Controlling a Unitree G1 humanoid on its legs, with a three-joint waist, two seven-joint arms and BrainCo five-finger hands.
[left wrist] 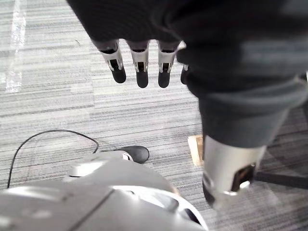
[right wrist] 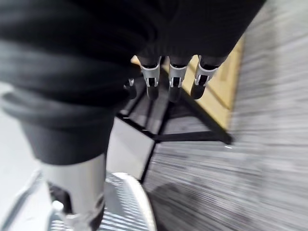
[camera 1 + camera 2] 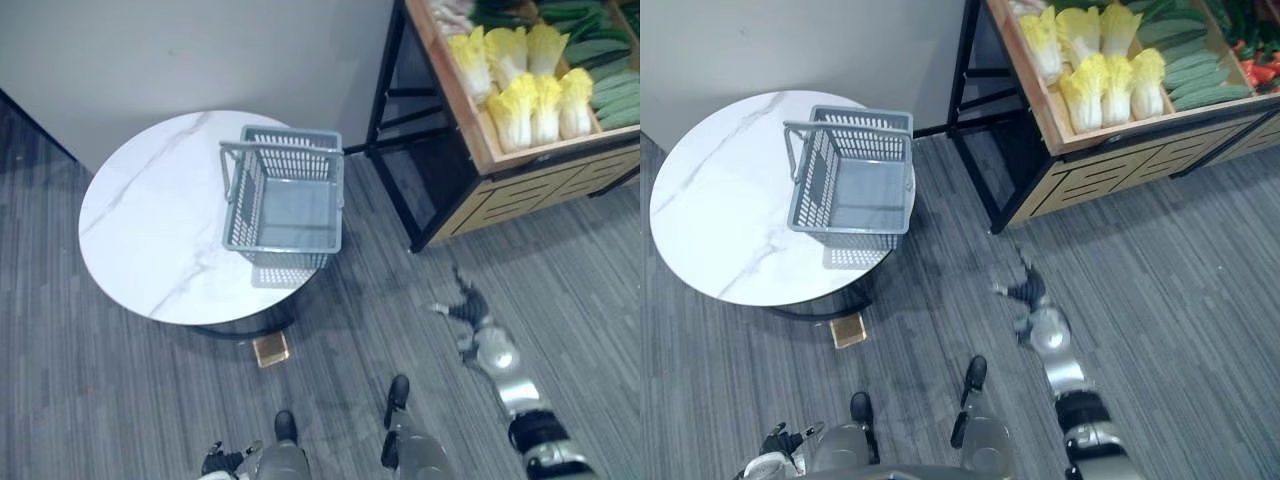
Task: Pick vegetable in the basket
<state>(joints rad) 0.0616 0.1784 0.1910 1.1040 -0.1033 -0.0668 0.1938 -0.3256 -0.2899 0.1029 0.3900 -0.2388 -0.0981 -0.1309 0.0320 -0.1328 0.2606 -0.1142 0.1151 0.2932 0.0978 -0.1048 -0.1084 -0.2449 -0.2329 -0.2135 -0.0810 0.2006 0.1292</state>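
Nearest you, the left hand (image 1: 141,72) hangs low over the grey striped carpet (image 3: 120,400), well to the near side of the basket (image 3: 284,243) and a little to its left. In its wrist view you see its fingers straight and slightly spread, curled round nothing.

The right hand (image 3: 466,312) is held out over the carpet to the near right of the basket, well apart from it. Its fingers (image 2: 175,79) are likewise straight and loose, pointing toward the foot of the black frame (image 3: 395,150).

A small tan block (image 3: 271,349) lies on the carpet just to the near side of the basket, under the table's edge.

The basket itself is grey plastic with slotted walls. It stands upright on the round white marble table (image 3: 150,220), at the table's right-hand edge, with its handle (image 3: 226,170) swung up on its left side.

To the right of the basket and beyond it, you find the black frame carrying a wooden crate (image 3: 480,130). The vegetables are there, well apart from the basket and from both hands. Pale yellow cabbages (image 3: 530,105) stand in two rows in the crate, and green cucumbers (image 3: 615,95) lie just past them. Some red vegetables (image 3: 1262,68) show farthest from the basket.
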